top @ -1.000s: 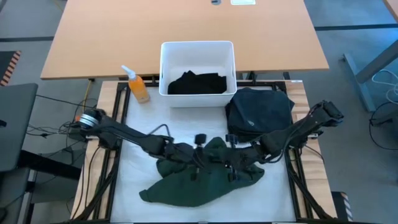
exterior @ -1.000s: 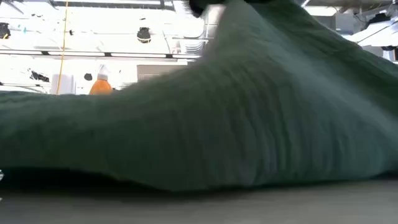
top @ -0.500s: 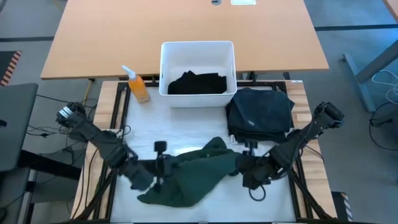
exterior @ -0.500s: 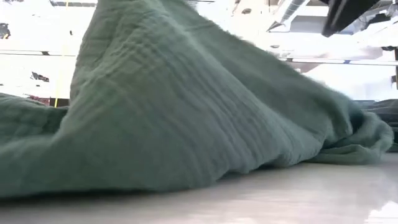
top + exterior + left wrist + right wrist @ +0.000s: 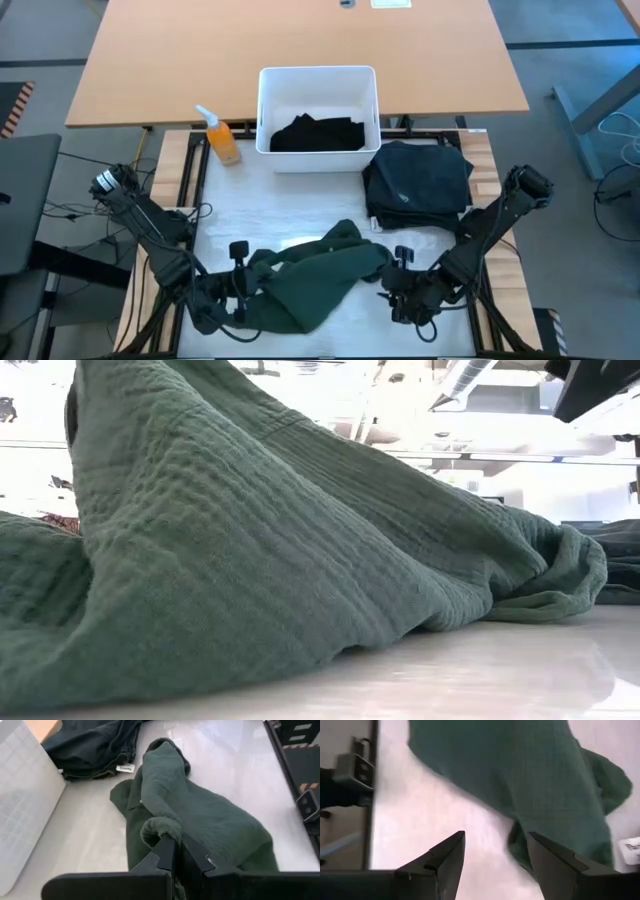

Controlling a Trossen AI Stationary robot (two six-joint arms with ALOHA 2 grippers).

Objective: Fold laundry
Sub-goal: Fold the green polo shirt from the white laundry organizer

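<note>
A dark green garment [image 5: 315, 272] lies crumpled on the white table top near the front edge; it fills the low view [image 5: 300, 560]. My left gripper [image 5: 242, 287] is at the garment's left end, shut on it. My right gripper [image 5: 398, 288] stands open just right of the garment, nothing between its fingers [image 5: 451, 851]; in its wrist view the green cloth [image 5: 520, 775] lies ahead of it, apart. A folded dark charcoal pile [image 5: 415, 180] rests at the back right. A black garment [image 5: 318, 132] lies inside the white bin [image 5: 268, 100]. My left gripper pinches a bunched, rounded fold of the green garment [image 5: 157, 826] between its two fingers, at the garment's left end. The fingers come from the table's near left, slanting down. The held fold is raised a little; the rest of the cloth trails away across the table, slack.
An orange spray bottle [image 5: 222, 138] stands left of the bin. A wooden table [image 5: 300, 40] lies beyond the work surface. Bare white table top [image 5: 260, 215] shows between the bin and the green garment.
My right gripper has opened, let go of the green garment and drawn back toward the table's near right. My left gripper, still shut on the cloth, has swung toward the near left edge. It dragged the garment's left part along, so the cloth now stretches leftward.
</note>
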